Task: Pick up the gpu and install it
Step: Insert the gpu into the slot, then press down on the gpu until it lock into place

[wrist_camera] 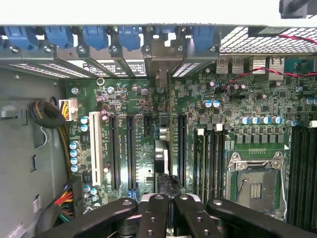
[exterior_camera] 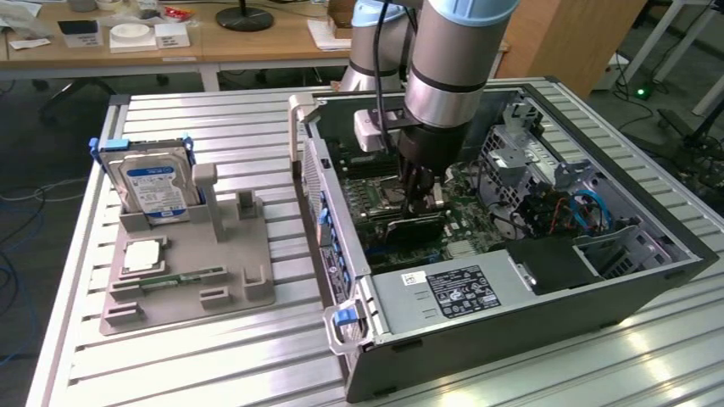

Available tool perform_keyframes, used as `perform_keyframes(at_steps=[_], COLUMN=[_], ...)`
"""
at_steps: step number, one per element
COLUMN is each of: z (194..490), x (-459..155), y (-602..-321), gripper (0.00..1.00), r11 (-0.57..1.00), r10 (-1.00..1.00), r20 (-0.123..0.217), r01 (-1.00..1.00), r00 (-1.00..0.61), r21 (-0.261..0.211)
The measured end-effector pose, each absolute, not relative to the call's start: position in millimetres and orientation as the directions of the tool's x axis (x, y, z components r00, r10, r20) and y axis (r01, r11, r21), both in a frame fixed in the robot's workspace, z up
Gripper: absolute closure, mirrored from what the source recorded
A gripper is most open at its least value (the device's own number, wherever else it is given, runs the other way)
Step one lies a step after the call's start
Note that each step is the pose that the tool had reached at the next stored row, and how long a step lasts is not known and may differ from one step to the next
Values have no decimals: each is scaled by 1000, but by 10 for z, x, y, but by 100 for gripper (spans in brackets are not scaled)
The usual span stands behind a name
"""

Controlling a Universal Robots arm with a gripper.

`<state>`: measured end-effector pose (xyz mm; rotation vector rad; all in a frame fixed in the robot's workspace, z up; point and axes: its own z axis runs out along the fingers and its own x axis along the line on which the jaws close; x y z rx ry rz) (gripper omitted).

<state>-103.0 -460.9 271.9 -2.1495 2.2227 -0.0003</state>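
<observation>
The robot's arm reaches down into the open computer case point(exterior_camera: 633, 280); the gripper point(exterior_camera: 416, 193) is low inside it, right over the green motherboard point(wrist_camera: 198, 119).

The gpu point(exterior_camera: 413, 227) is in the case too; in the exterior view it looks like a dark flat card just under the gripper, down at the board. In the wrist view the card is seen edge-on point(wrist_camera: 162, 148), standing up between the long black slots point(wrist_camera: 131, 151), with its metal end up by the row of blue clips point(wrist_camera: 94, 37) at the back wall of the case.

The gripper's two fingers point(wrist_camera: 157, 218) are pulled in close together, and the card's edge sits right at their tips, but they are shut with nothing between them, so they do not have hold of the card.

So the picking up is done; the gray stand point(exterior_camera: 186, 280) on the table point(exterior_camera: 226, 365) holds the hard drive point(exterior_camera: 156, 191) and a small green memory stick point(exterior_camera: 181, 278), but no card. The putting-in looks well along; the card is at its slot. I cannot tell if it is pushed all the way down.
</observation>
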Motion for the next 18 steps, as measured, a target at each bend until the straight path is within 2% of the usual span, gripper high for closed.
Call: perform_keyframes(at_steps=[18], z=[2721], x=[-1126], y=[-4610], gripper=[90], r11=[34], r10=[-999], r20=[-35], r01=[-999], r00=[-33], r21=[-35])
